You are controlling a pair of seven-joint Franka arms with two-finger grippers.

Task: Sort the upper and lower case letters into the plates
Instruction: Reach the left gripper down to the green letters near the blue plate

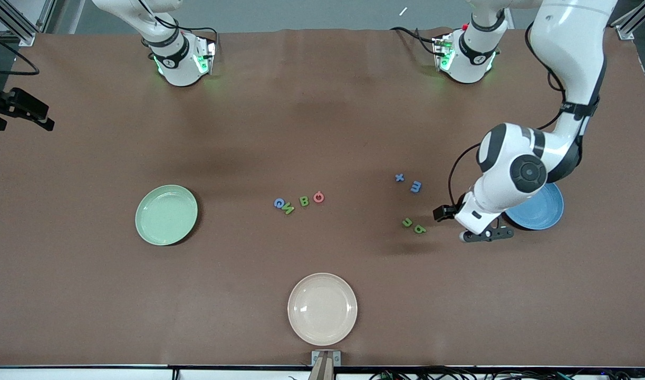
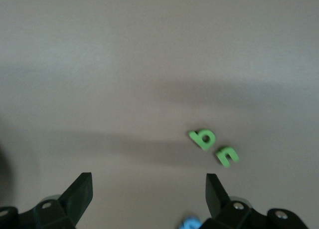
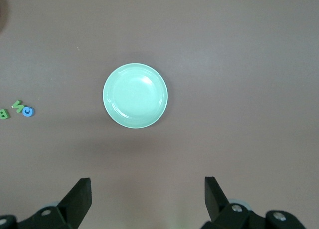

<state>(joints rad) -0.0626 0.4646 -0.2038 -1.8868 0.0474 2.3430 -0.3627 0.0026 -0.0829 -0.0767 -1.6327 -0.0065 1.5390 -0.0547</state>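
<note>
green and blue letters (image 1: pixel 304 201) all lie on the table; all three plates (image 1: pixel 166 215) empty; left gripper (image 2: pixel 148 194) and right gripper (image 3: pixel 147 194) gape unladen.

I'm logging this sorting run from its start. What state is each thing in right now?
Green plate: empty.
Blue plate: partly hidden by the left arm; visible part empty.
Cream plate: empty.
Capital letters: loose on the table, unsorted.
Small letters: loose on the table, unsorted.
Left gripper: open, empty, beside the green small letters.
Right gripper: open, empty, waiting high above the table near the green plate.
</note>
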